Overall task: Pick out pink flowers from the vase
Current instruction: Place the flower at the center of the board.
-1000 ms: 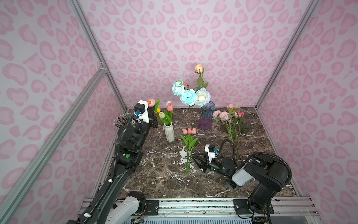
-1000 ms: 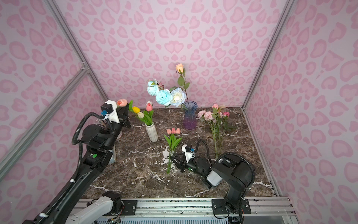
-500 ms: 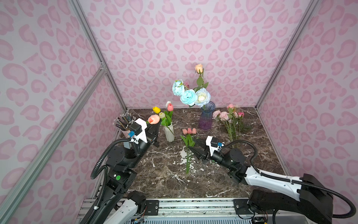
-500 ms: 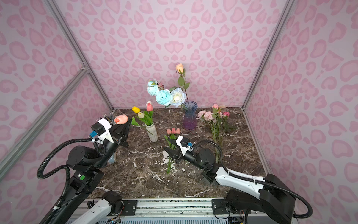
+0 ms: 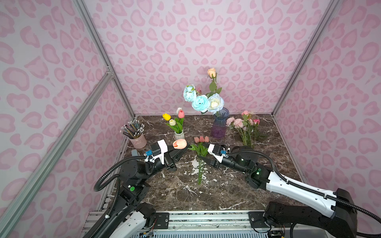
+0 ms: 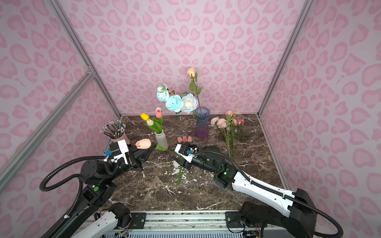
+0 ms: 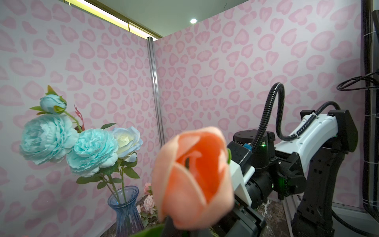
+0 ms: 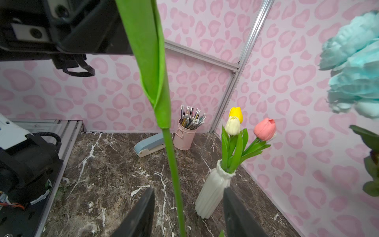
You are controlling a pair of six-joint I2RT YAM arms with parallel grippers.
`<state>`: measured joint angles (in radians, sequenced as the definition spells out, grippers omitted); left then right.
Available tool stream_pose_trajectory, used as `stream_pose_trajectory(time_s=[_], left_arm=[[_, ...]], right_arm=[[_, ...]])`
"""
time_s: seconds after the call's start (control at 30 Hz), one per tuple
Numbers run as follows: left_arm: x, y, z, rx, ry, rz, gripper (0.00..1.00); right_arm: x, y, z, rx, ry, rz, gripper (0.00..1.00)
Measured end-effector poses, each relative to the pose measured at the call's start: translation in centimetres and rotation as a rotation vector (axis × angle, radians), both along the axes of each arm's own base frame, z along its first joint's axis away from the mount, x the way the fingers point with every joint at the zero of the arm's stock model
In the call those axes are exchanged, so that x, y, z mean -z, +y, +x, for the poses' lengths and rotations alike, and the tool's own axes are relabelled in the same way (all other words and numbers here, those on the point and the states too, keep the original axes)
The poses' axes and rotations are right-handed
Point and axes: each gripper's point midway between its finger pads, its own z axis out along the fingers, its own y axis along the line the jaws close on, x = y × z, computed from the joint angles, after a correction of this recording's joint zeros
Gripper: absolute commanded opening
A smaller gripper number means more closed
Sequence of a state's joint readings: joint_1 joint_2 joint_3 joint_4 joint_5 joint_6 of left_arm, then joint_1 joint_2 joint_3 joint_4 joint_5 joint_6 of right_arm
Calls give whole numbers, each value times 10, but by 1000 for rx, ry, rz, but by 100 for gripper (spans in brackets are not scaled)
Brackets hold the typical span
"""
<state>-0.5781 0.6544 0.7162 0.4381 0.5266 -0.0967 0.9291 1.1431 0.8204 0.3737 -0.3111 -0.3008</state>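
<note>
Your left gripper (image 5: pixel 182 150) is clamped on the pink tulip (image 5: pixel 179 143) just beneath its bloom. Your right gripper (image 8: pixel 188 191) stands apart, and the tulip's green stem (image 8: pixel 172 156) runs between its fingers, clear of both.

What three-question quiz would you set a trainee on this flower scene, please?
1. True or false: the left hand is shut on the salmon-pink tulip.
2. The right hand is: A clamped on a vase; B open, astride that tulip's stem; C holding a pencil.
3. How many pink tulips lie bunched on the table?
Key: 1 true; 2 B; 3 three.
</note>
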Motion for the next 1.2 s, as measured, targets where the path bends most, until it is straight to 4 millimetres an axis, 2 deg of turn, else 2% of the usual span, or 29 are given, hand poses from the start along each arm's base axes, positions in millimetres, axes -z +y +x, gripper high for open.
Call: stream_pose_trajectory(time_s=[0.2, 0.43, 0.47, 0.73, 0.8, 0.97, 1.07, 1.2], left_arm=[[-1, -2, -6, 29, -6, 0, 2], [-1, -2, -8, 36, -5, -2, 2], [-2, -2, -8, 35, -6, -2, 3], [5, -5, -4, 30, 22, 33, 49], [12, -6, 0, 17, 49, 56, 54], [42, 3, 19, -111, 137, 130, 53], [71, 16, 33, -238, 182, 203, 52], [121, 33, 45, -371, 234, 309, 53]], right_arm=[[10, 4, 3, -2, 15, -36, 36], [12, 9, 1, -30, 29, -48, 0], [13, 10, 0, -35, 36, -48, 0], [12, 2, -2, -15, 74, -30, 0], [24, -3, -1, 12, 133, -17, 0], [59, -16, 4, 80, 371, 27, 0], [83, -22, 16, 152, 578, 72, 0], [136, -29, 35, 287, 910, 81, 0]])
